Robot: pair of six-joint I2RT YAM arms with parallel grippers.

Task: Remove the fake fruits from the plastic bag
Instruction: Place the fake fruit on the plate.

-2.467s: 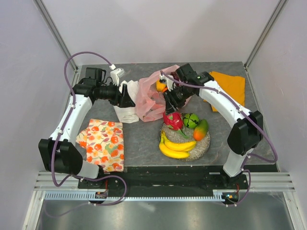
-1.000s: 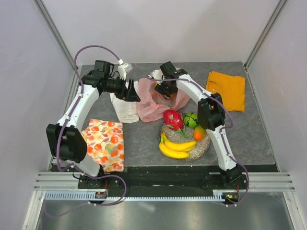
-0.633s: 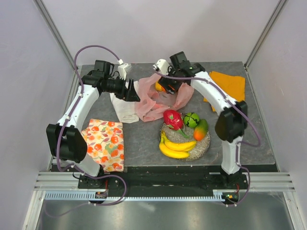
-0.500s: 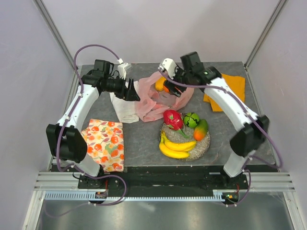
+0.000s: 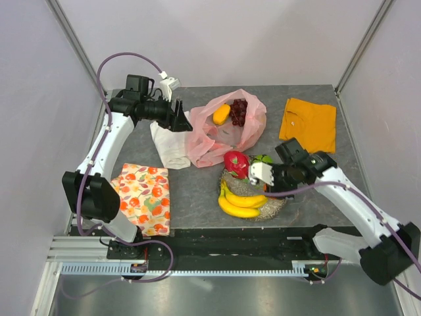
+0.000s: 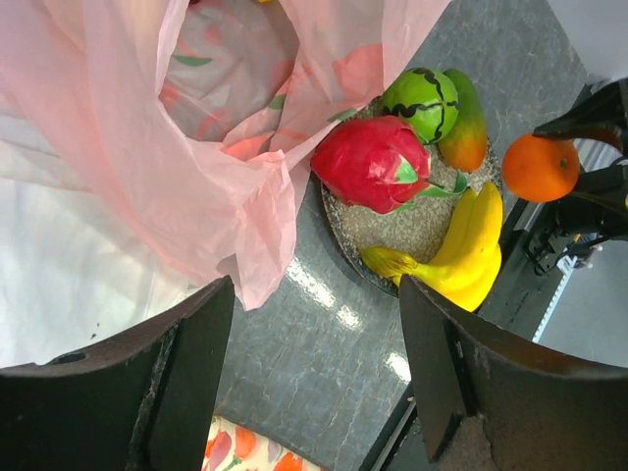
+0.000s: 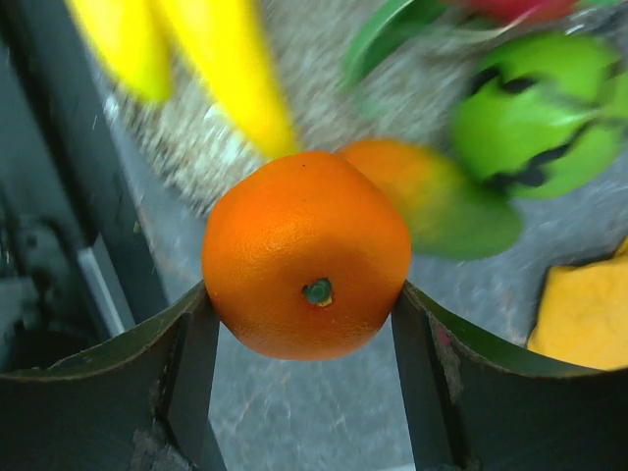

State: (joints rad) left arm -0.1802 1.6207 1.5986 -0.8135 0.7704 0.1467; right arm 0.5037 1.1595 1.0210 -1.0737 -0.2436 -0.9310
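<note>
While your right gripper (image 7: 304,332) clasped the orange (image 7: 306,250) by the crowded dish (image 5: 279,202) and your left gripper (image 6: 314,296) gaped empty beside the plastic bag (image 5: 204,143), grapes (image 5: 238,112) and a yellow fruit (image 5: 222,114) inside, a hasty release could have sent the orange rolling off the table (image 5: 197,191).

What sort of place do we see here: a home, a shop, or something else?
Most likely a robotics lab test cell: two robot arms bolted to a metal rail, plain white walls around a grey table, and plastic fruits as props.
</note>
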